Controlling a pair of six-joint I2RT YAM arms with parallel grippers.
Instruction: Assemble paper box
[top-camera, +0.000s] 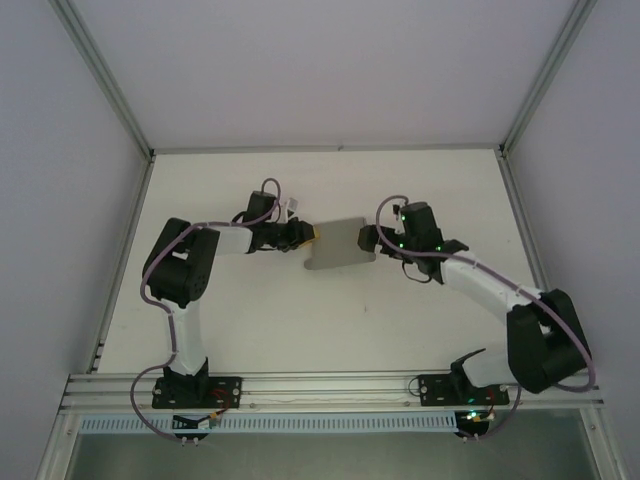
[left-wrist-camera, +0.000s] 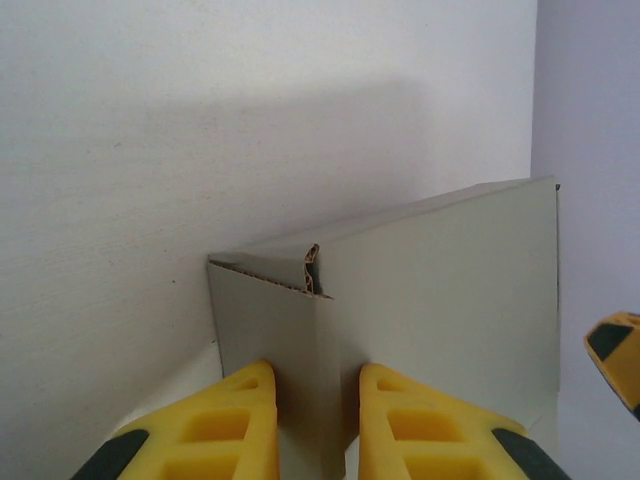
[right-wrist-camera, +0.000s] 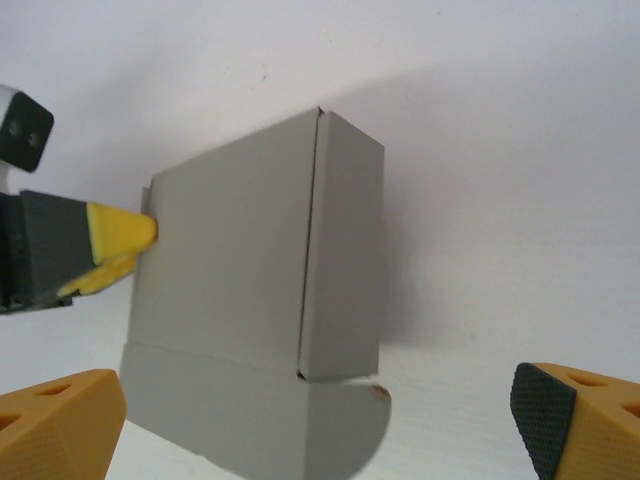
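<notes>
Paper box (left-wrist-camera: 440, 300) edge inside left claw (left-wrist-camera: 315, 375).

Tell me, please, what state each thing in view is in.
paper box: folded into a box shape, one rounded flap sticking out untucked.
left gripper: jaws closed on the box's wall, apparently gripping.
right gripper: jaws wide open, holding nothing.
</notes>
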